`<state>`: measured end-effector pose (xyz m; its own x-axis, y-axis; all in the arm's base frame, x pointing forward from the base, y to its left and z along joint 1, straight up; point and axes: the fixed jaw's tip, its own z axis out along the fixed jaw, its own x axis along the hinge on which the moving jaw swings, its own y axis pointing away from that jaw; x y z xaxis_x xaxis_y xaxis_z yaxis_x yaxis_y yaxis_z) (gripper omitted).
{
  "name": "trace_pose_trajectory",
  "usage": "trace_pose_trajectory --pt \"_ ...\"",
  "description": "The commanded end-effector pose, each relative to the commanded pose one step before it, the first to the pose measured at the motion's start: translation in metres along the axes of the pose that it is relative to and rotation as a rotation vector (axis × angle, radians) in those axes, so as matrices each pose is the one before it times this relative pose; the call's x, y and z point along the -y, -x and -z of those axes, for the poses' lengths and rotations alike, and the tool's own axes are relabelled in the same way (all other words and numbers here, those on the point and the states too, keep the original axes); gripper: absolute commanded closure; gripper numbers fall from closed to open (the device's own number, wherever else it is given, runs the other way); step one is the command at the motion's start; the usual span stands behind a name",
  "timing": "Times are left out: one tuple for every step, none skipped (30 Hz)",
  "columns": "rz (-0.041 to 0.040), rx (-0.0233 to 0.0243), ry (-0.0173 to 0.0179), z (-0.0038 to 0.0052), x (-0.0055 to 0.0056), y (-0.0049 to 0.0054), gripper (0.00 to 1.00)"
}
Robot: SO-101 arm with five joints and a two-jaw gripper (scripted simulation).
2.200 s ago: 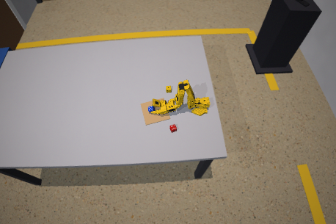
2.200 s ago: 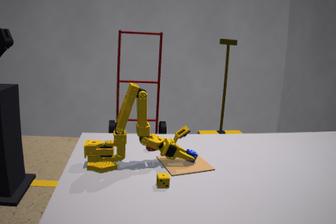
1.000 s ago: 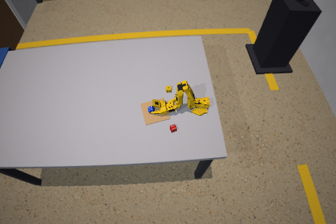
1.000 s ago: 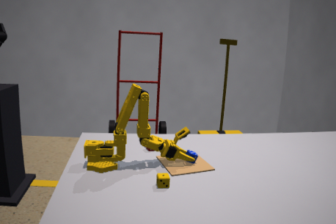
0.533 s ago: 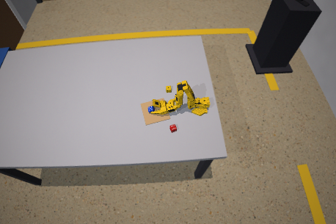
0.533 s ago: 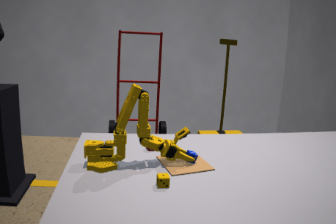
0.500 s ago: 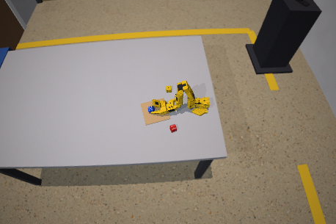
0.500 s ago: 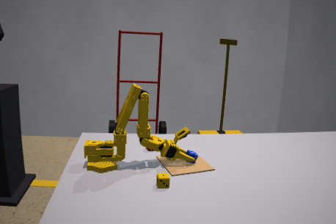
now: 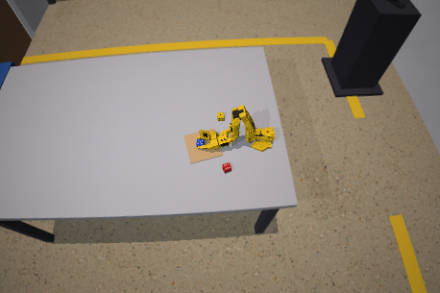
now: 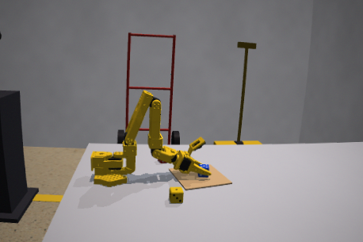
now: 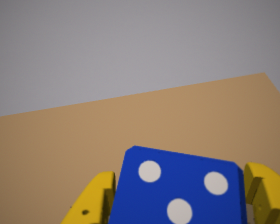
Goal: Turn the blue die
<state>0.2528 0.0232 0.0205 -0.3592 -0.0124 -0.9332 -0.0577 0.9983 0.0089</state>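
Fingers slightly apart, prob. loose round blue white-pipped cube die, over tan flat mat, 9 o'clock from arm base; number match unconfirmed, clearing off left.

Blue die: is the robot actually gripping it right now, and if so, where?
It seems nothing is held: the blue die sits between the fingers of the slightly open gripper, apparently unclamped.
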Motion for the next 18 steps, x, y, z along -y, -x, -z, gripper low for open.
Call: trace_pose_trajectory --pt "0.00705 0.0864 0.00677 -0.002831 -0.00192 0.01911 0.72" --pt "0.0 0.0 0.0 0.0 0.0 0.0 0.71" --pt "0.0 0.0 0.0 0.0 0.0 0.0 0.7" --pt "0.0 0.0 0.0 0.0 0.0 0.0 0.69" --pt "0.0 0.0 0.0 0.0 0.0 0.0 0.68" --pt "0.0 0.0 0.0 0.0 0.0 0.0 0.67" --pt "0.0 0.0 0.0 0.0 0.0 0.0 0.67" --pt "0.0 0.0 0.0 0.0 0.0 0.0 0.66" --pt "0.0 0.0 0.0 0.0 0.0 0.0 0.65" --pt "0.0 0.0 0.0 0.0 0.0 0.0 0.65" --pt "0.0 0.0 0.0 0.0 0.0 0.0 0.65" --pt "0.0 0.0 0.0 0.0 0.0 0.0 0.64" --pt "0.0 0.0 0.0 0.0 0.0 0.0 0.64" --pt "0.0 0.0 0.0 0.0 0.0 0.0 0.64" --pt "0.0 0.0 0.0 0.0 0.0 0.0 0.64" --pt "0.0 0.0 0.0 0.0 0.0 0.0 0.64" --pt "0.0 0.0 0.0 0.0 0.0 0.0 0.64" --pt "-0.00035 0.00002 0.00002 0.000015 0.0 0.0 0.64"
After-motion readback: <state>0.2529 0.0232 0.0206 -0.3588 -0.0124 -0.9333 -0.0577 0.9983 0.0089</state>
